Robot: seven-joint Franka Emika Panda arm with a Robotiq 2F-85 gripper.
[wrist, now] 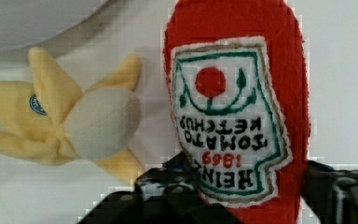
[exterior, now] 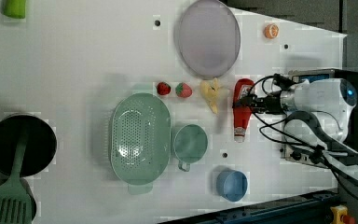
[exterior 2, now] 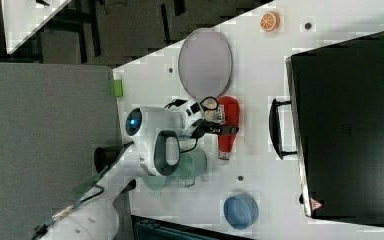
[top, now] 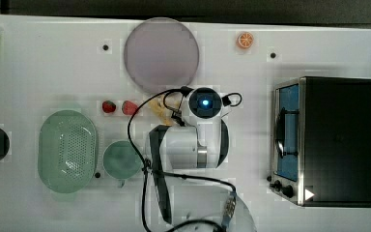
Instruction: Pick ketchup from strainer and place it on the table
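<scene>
Ketchup (exterior: 242,109) lay flat on bench (exterior: 74,70), right of centre in left view, long axis vertical (cap lowermost). Fingers (wrist: 242,196) straddled its body, part-open; whether gripping, cannot tell.

Three overhead views share the table (top: 53,72); wrist view hangs close above it

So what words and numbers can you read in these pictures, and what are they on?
"HEINZ", "1869", "TOMATO KETCHUP": on the ketchup bottle's label.
Small blue sticker on the toy banana: too blurred to read.
Red warning triangle on the black oven: a sign, no readable text.
</scene>
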